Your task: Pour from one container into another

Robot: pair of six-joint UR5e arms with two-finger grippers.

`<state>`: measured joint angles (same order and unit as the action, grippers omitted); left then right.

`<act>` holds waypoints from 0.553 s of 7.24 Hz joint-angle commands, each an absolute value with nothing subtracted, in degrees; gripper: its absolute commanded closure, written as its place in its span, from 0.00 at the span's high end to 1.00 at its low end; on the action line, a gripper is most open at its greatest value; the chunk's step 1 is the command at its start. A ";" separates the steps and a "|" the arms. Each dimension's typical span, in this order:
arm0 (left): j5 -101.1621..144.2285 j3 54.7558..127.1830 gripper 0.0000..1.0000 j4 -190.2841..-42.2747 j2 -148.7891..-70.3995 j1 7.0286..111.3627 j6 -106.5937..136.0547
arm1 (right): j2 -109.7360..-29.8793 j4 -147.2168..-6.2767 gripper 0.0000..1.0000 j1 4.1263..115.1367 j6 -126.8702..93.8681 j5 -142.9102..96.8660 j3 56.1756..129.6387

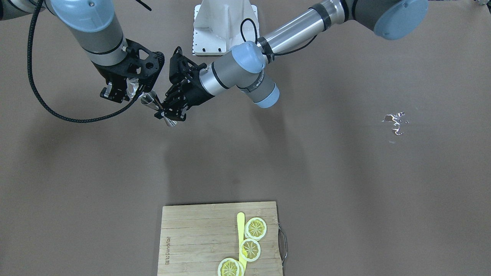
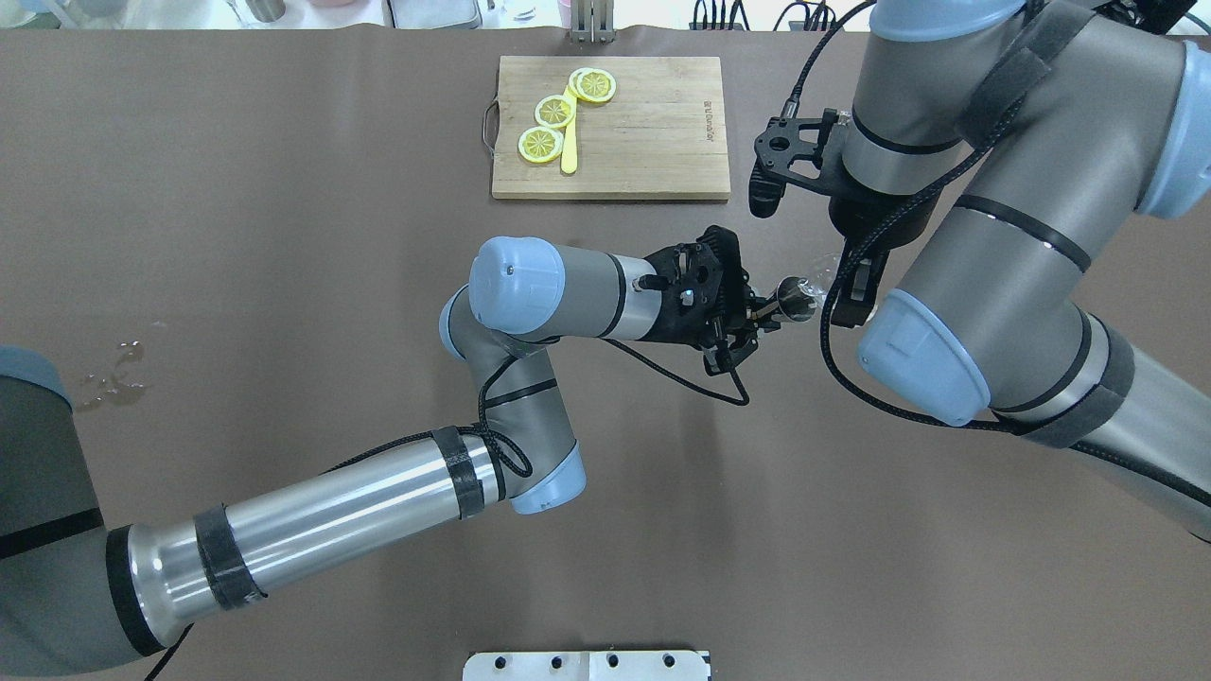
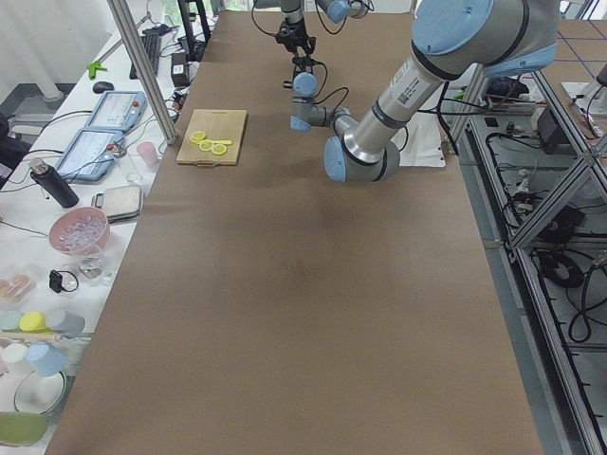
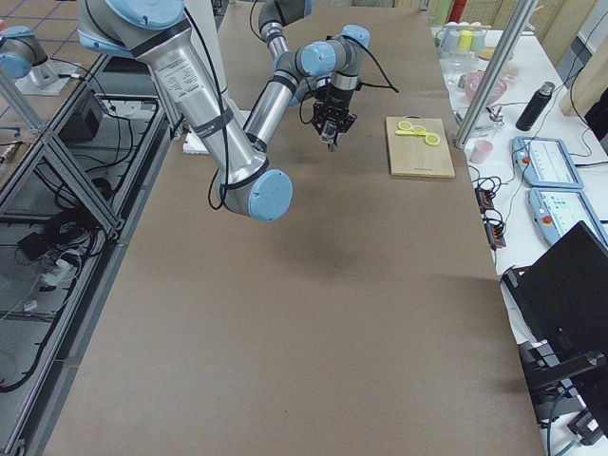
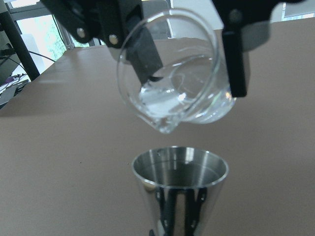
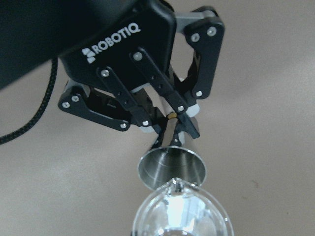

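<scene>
**Spout over jigger mouth: only tilt left to add**

The right pincer (image 1: 122, 91) is clamped on the glass beaker (image 5: 172, 78), which is tipped spout-down with clear liquid pooled at the lip. The left pincer (image 6: 172, 123) is pinched narrow on the waist of the steel jigger (image 5: 179, 169). The jigger's long axis is roughly upright, open mouth up.

Both are held in the air above the surface (image 1: 345, 172), well apart from the cutting board (image 1: 199, 237).

Key relation: the spout hangs just above the jigger's mouth, not touching. In the right wrist view it sits over the rim on the beaker's side rather than dead centre.

I see no stream in the gap, and I can't tell if the jigger holds any liquid.

My read: I should add roll on the right wrist and not translate. The risk is a dribble down the outside of that rim.
</scene>
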<state>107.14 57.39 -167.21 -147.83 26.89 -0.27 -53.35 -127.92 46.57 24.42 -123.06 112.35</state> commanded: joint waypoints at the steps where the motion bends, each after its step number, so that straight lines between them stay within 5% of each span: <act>1: 107.14 57.39 0.00 -167.34 -147.83 26.89 -0.26 | -54.84 -124.72 0.00 47.02 24.17 -123.13 113.81; 4: 107.14 57.39 0.00 -167.78 -147.83 26.81 -0.26 | -59.39 -121.84 0.00 49.47 24.79 -123.31 118.46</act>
